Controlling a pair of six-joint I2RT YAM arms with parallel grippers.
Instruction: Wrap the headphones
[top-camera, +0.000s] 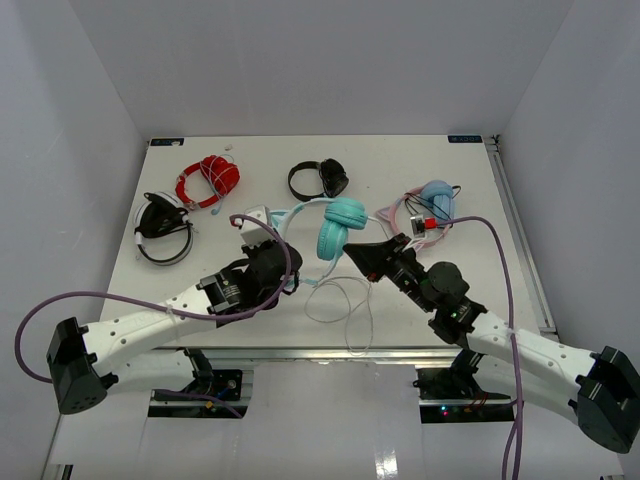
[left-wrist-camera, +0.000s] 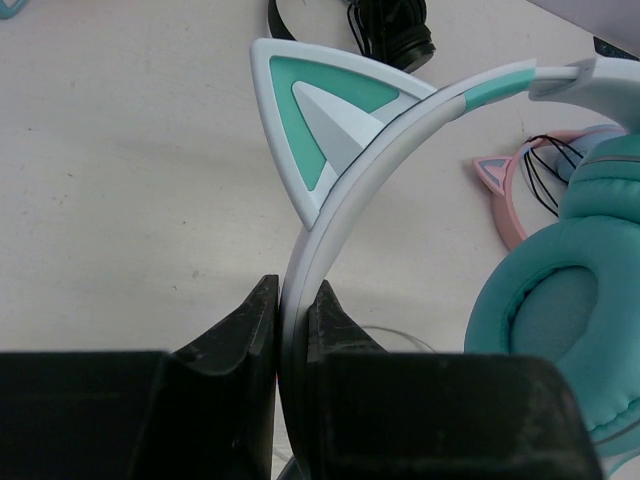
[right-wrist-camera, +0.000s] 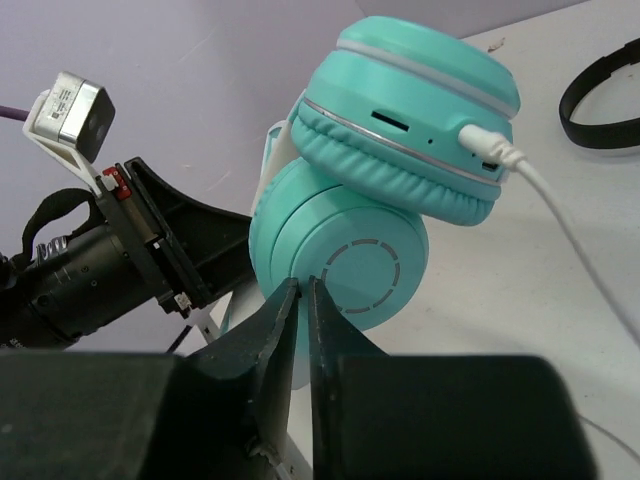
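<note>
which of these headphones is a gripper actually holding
The teal cat-ear headphones in the middle: the left gripper is shut on their white headband. The red, black, black-and-white and pink-banded pairs are not gripped.

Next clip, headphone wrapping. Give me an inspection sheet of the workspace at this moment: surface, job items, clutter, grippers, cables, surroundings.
Surface: white table, several headsets spread over it.
Job's things: teal headphones near the middle, cups stacked against each other; headband with a cat ear.
Clutter: red headphones, black headphones, black-and-white headphones, pink-banded blue headphones, all apart from the teal pair.
Grippers: left gripper shut on the headband; right gripper shut, tips by the lower cup, nothing seen held.
Cables: white cable plugged into a cup, loose loops on the table; purple arm cables.
Surroundings: plain pale walls on three sides.
</note>
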